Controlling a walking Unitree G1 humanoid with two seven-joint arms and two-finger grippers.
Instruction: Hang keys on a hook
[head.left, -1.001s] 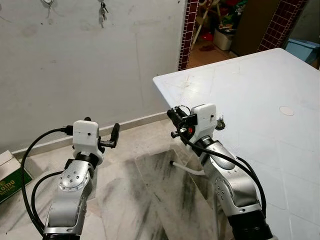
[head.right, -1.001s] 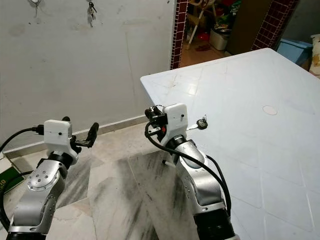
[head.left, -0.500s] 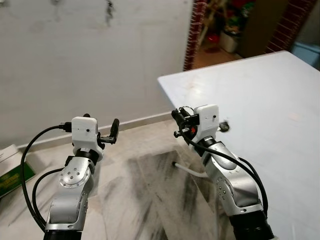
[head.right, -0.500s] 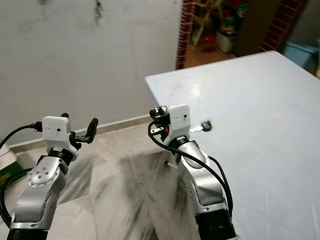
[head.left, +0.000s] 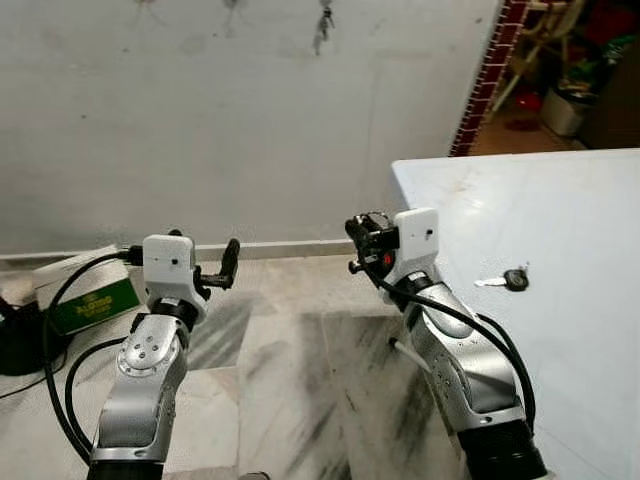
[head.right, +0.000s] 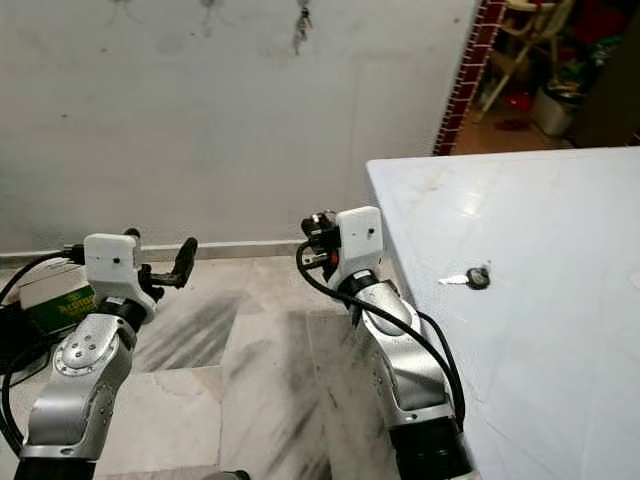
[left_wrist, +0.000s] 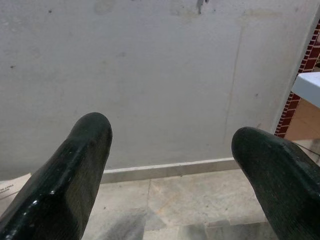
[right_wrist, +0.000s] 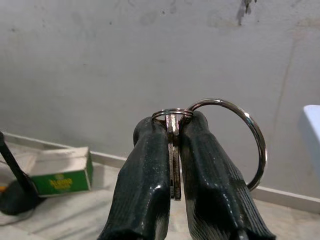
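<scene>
Camera has swung toward the wall; right tool (right_wrist: 172, 145) pinches keys (right_wrist: 173, 150), ring (right_wrist: 240, 135) free. Left tool (left_wrist: 170, 165) spread, empty. Keep ring open-side up, approach wall hooks (head.left: 325, 18) squarely.

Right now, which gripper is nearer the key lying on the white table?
Right. The right gripper, clamped on a key ring, is beside the table's edge near the lone key; the open left gripper hovers above the floor, farther away.

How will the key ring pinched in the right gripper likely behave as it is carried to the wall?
The keys are clamped flat in the right gripper, so probably steady. The large ring hangs free beside the fingers and may swing. Thin, smooth metal could slip.
</scene>
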